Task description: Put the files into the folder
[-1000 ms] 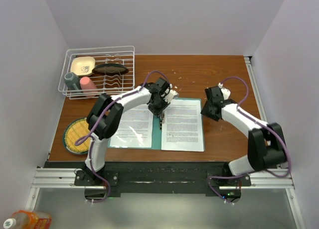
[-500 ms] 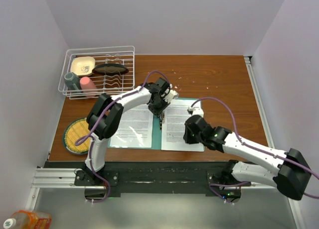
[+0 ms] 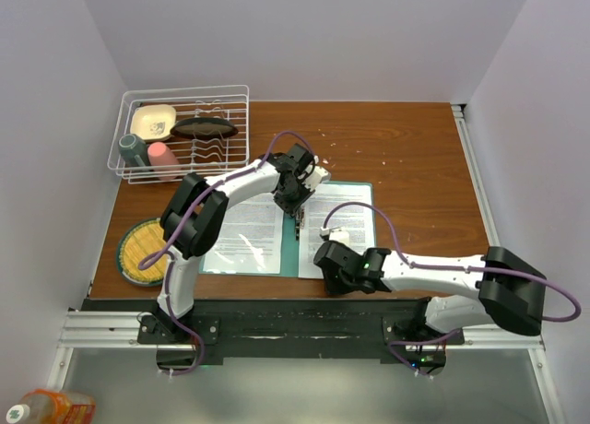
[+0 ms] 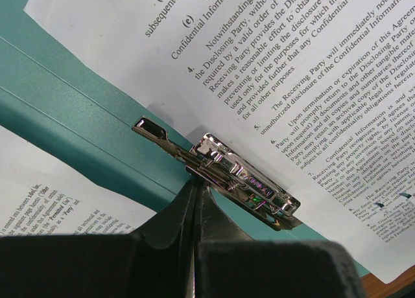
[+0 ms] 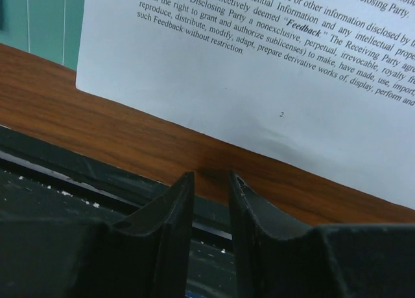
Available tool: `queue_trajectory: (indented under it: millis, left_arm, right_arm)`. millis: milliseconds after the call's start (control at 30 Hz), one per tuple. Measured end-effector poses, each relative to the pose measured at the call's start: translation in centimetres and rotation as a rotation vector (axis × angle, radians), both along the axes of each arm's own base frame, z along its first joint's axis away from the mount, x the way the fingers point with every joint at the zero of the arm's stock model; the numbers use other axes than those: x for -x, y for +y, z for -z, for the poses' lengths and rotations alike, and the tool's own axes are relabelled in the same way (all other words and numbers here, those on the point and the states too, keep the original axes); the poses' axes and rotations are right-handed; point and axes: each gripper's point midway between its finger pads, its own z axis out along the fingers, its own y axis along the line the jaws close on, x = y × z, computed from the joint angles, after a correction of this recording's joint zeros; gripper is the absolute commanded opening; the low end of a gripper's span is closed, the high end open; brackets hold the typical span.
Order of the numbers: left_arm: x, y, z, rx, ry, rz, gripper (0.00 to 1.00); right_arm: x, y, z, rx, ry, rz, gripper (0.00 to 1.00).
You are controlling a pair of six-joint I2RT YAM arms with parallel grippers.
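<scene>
The teal folder (image 3: 291,253) lies open on the wooden table (image 3: 415,157), with one of the files (image 3: 244,235) on its left half and another (image 3: 355,226) on its right half. My left gripper (image 3: 297,203) is at the spine, shut, its tips (image 4: 196,184) pressed against the metal clip (image 4: 243,181) with nothing between them. The printed sheet (image 4: 259,65) lies just beyond the clip. My right gripper (image 3: 324,267) is low at the near edge of the right sheet (image 5: 259,71). Its jaws (image 5: 209,178) stand slightly open and empty over bare wood (image 5: 97,123).
A white wire dish rack (image 3: 184,97) holding cups, a bowl and a dark dish stands at the back left. A round yellow mat (image 3: 140,251) lies at the near left. The black base rail (image 5: 65,188) runs right below the right gripper. Crumbs (image 3: 323,147) dot the table behind the folder.
The right arm has swung from the folder's far right side across the right sheet to its near edge, its jaws narrowing a little. The left gripper stays at the clip.
</scene>
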Motion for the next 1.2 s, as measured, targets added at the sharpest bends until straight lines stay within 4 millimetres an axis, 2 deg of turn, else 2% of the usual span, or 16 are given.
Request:
queue_trajectory:
  millis: [167,533,1000,1100,1200]
  left_arm:
    - [0.0,0.0,0.0,0.0,0.0,0.0,0.02]
    - [0.0,0.0,0.0,0.0,0.0,0.001,0.02]
    - [0.0,0.0,0.0,0.0,0.0,0.001,0.01]
    - [0.0,0.0,0.0,0.0,0.0,0.001,0.01]
    - [0.0,0.0,0.0,-0.001,0.0,0.001,0.01]
  right_arm:
    - [0.1,0.0,0.6,0.017,0.009,0.023,0.31]
    - [-1.6,0.7,0.3,0.034,-0.046,0.069,0.31]
    - [-2.1,0.7,0.4,0.042,-0.07,0.074,0.32]
    - [-2.0,1.2,-0.9,-0.005,-0.078,0.051,0.35]
    - [-2.2,2.0,-4.0,-0.111,-0.126,0.032,0.36]
